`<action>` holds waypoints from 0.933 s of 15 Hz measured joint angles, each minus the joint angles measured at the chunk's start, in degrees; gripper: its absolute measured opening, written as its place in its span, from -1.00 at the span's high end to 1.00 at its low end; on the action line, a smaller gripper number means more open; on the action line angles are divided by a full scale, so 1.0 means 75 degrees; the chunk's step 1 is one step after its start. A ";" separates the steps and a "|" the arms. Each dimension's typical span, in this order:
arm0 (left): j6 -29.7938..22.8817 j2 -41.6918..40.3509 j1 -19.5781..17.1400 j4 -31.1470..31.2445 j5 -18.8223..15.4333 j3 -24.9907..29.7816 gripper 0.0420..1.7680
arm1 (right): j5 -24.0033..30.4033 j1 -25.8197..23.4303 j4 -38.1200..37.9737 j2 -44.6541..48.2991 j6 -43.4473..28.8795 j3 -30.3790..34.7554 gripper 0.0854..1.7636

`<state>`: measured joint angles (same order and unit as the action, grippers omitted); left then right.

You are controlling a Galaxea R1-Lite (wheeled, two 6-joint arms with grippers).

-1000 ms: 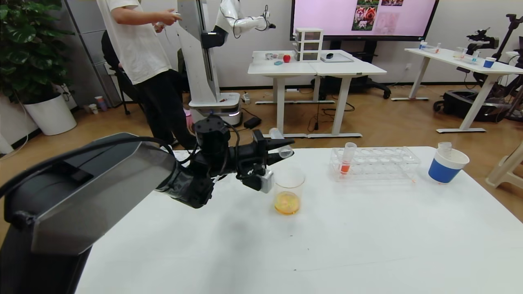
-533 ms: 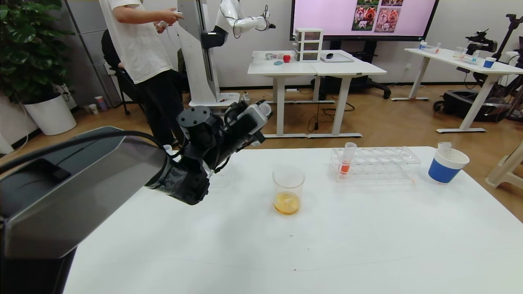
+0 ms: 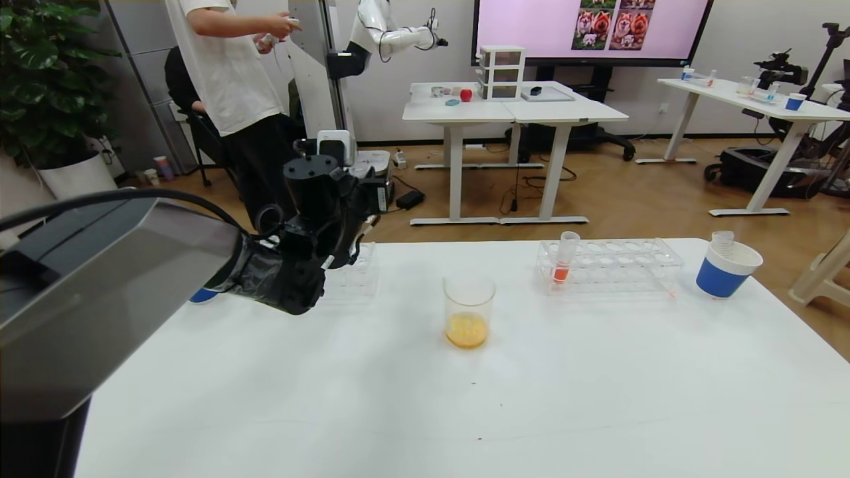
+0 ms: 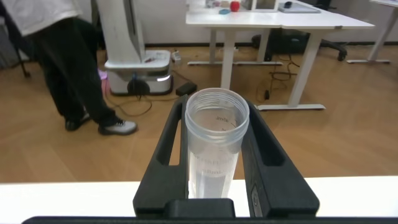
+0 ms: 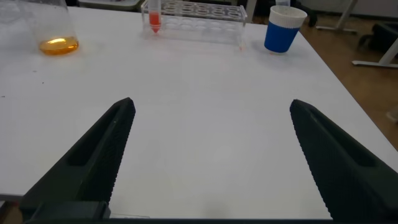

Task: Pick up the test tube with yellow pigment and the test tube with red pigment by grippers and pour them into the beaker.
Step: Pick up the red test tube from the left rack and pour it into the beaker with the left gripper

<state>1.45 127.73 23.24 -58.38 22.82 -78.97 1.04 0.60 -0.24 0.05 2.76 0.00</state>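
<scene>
- The beaker stands upright near the middle of the white surface; a shallow pool of orange-yellow liquid lies in its bottom; in the right wrist view the beaker shows at the far corner
- The left end effector is clamped on an empty clear tube, the two black fingers pressed against its sides and its open mouth facing the wrist camera; no pigment shows in it, so which tube it is cannot be told
- In the head view the left end effector is raised left of the beaker and beyond it, above a clear rack that sits left of the beaker; the tube cannot be seen there
- A second rack lies right of the beaker, a little farther back; one tube with orange-red liquid stands upright at the end nearest the beaker
- A blue-and-white cup stands right of that rack, farthest from the beaker, with a clear tube inside
- The right end effector hovers low over bare surface, well apart from the beaker on its right-hand near side; its fingers stand wide apart with nothing between them
</scene>
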 joint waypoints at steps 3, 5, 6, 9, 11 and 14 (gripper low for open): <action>-0.0445 -0.0291 -0.0297 0.0244 0.0120 0.0228 0.46 | 0.0000 0.0000 -0.0003 0.0000 0.0000 0.0000 -0.97; -0.0431 -0.0611 -0.0722 0.0283 -0.0145 0.0666 0.46 | 0.0000 0.0003 -0.0003 0.0000 0.0003 0.0000 -0.97; -0.0421 -0.0827 -0.1052 0.0288 -0.0423 0.0930 0.46 | 0.0000 -0.0003 -0.0003 0.0000 0.0003 0.0000 -0.97; -0.0413 -0.1396 -0.2383 0.0323 -0.1369 0.1538 0.46 | -0.0003 0.0000 -0.0003 0.0000 0.0003 0.0000 -0.97; -0.0436 -0.1658 -0.3410 0.0533 -0.1859 0.1731 0.46 | 0.0000 -0.0003 -0.0003 0.0000 0.0003 0.0000 -0.97; -0.0475 -0.1824 -0.4660 0.0644 -0.2521 0.1850 0.46 | -0.0003 0.0000 -0.0003 0.0000 0.0000 0.0000 -0.97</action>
<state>-2.11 114.06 -11.72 -53.55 3.91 -65.10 1.01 0.60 -0.27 0.05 2.76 0.00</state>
